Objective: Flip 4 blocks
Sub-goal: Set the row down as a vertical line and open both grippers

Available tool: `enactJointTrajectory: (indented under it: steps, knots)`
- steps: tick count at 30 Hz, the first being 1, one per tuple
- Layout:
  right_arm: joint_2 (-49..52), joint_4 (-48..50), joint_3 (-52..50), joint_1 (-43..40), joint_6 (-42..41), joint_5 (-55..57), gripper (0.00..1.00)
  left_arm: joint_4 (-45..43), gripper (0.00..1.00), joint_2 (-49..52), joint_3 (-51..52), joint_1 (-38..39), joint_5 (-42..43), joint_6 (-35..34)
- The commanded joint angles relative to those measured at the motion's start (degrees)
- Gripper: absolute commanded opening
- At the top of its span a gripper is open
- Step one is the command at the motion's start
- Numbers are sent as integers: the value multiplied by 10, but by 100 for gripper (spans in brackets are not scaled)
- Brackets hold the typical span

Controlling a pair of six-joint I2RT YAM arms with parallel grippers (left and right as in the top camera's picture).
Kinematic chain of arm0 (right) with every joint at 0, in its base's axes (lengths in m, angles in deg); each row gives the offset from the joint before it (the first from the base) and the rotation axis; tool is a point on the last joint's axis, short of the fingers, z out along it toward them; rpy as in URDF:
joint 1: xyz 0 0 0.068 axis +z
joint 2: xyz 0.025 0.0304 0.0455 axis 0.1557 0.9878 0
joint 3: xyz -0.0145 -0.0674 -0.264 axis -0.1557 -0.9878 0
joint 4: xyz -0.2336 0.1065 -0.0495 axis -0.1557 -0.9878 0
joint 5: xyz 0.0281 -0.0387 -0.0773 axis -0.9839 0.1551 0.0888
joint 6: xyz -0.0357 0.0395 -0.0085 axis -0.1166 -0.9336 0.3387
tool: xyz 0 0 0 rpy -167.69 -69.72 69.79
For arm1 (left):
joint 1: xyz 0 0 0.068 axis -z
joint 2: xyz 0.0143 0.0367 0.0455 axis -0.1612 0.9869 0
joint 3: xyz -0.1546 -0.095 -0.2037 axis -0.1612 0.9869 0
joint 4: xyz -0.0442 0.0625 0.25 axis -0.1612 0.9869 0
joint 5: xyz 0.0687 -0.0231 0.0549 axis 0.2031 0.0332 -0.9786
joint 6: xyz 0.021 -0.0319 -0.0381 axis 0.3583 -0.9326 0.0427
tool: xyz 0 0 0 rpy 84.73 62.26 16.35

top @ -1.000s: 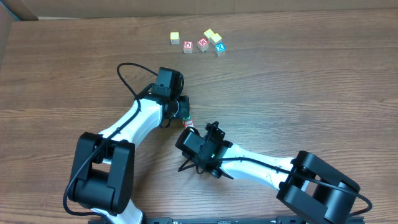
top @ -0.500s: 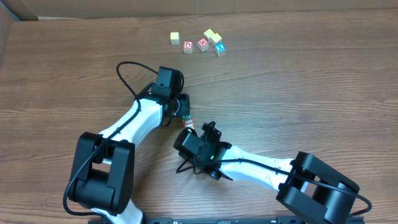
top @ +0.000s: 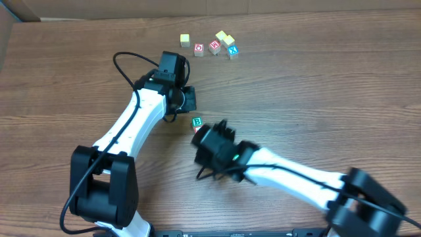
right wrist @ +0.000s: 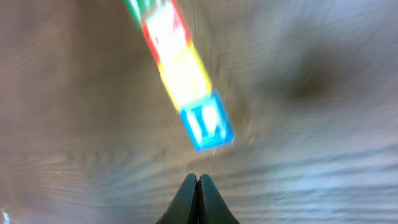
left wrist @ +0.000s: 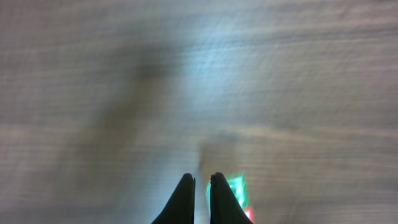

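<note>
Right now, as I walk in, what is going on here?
Two robot arms work on a short row of alphabet blocks on the wooden table. Both pincers are shut and hold nothing. The right pincer points at the blue L block at the row's end; the left pincer is close beside the green B block at the other end. Six more cubes sit apart, farther away.
</note>
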Motion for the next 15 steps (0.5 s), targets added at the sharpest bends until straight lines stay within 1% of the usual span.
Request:
enactJointTrajectory:
  steps: [1,5,8,11,15]
  knots:
    - [-34,-32,17,-73,88,11,4,43,4,-12,0,-2,-30,-28]
    - [-30,-74,15,-155,126,18,4,30,4,-11,38,-2,-35,-43]
    - [-30,-79,7,-198,155,20,4,-11,4,-10,71,-2,-34,-42]
    - [-30,-80,-2,-226,169,22,4,-42,4,-10,90,-2,-28,-47]
    - [-30,-85,-11,-249,169,35,4,-44,4,-10,95,2,-28,-55]
